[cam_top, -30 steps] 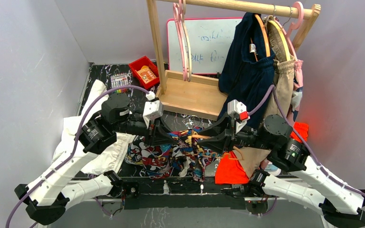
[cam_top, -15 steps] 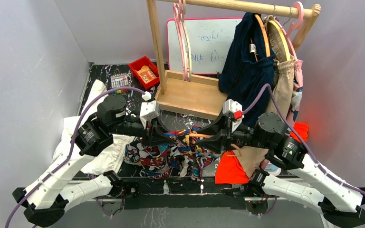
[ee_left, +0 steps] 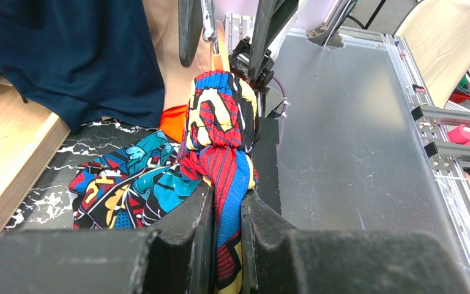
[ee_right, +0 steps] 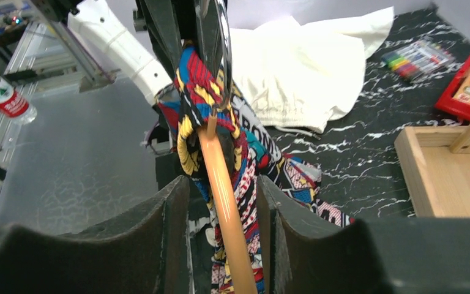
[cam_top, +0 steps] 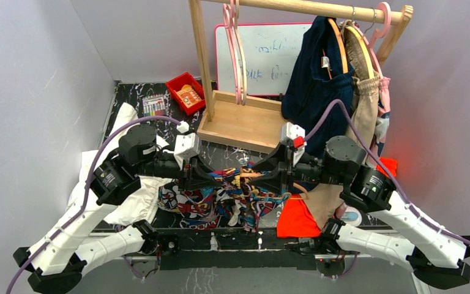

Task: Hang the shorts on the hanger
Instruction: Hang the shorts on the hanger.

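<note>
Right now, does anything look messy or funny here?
Yes. The shorts are bunched in a tight wad around the hanger, not spread along it, and the rest droops onto the table.

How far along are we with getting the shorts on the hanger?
Done: one bunched part of the shorts is looped over the hanger. In hand: left pincer pinches that fabric; right pincer stands open around the hanger bar. Left: most fabric trails on the table.
</note>
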`<move>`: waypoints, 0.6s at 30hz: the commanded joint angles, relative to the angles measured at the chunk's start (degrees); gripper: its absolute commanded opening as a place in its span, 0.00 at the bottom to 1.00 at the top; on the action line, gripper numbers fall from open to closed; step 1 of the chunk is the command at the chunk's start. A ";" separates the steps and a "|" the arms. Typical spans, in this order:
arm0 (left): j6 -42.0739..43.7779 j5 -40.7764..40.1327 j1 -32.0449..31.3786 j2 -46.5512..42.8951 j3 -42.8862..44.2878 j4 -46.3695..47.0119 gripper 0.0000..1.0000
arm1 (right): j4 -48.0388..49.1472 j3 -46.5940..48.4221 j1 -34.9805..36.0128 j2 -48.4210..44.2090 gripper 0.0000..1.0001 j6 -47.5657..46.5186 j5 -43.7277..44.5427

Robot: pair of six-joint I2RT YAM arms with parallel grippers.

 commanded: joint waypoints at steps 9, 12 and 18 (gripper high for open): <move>1.21 2.62 0.30 -2.47 0.98 2.20 0.00 | -0.86 1.93 0.23 3.46 0.21 -0.04 -8.45; 1.23 0.99 0.31 -2.88 0.45 2.23 0.00 | 0.72 1.48 0.22 2.85 0.00 0.17 -8.34; 0.65 -0.39 0.29 -3.80 -1.33 3.44 0.42 | 6.75 -2.24 0.15 -0.17 0.00 1.06 -6.03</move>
